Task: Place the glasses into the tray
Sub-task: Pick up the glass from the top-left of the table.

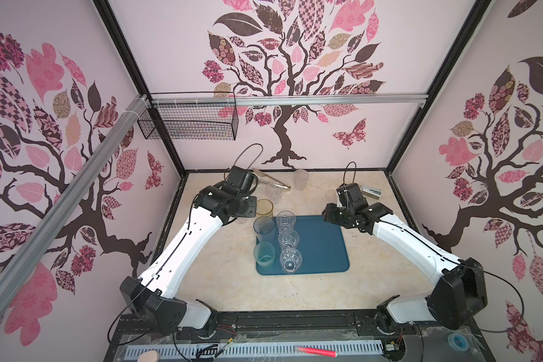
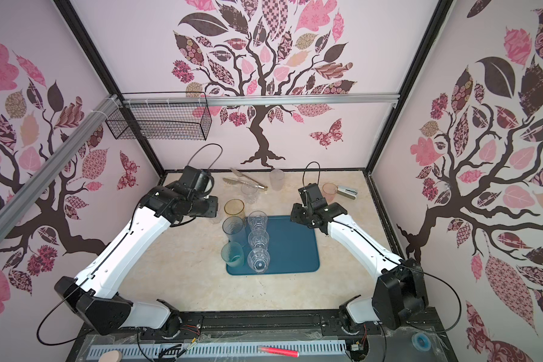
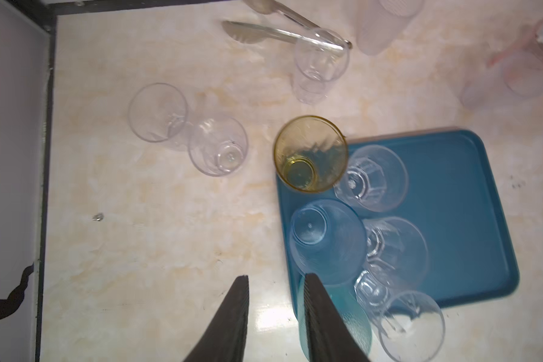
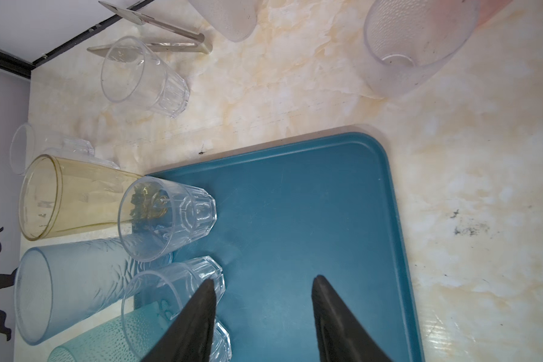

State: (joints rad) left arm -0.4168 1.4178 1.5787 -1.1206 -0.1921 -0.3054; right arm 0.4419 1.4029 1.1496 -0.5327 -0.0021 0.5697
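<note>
Glasses point(image 1: 288, 239): three clear faceted in one tray point(image 1: 322, 247).

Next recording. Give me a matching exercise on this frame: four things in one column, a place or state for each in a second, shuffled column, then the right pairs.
Things
1. steel tongs
2. pink-tinted transparent tumbler
3. teal-tinted frosted tumbler
4. right gripper

Places or states
A. open and empty, above the dark teal-blue rectangular plastic tray
B. standing on the table beside the white-and-black stapler
C. lying flat on the beige marbled table near the back wall
D. standing in the tray's near left corner

Pairs: 1-C, 2-B, 3-D, 4-A
</note>
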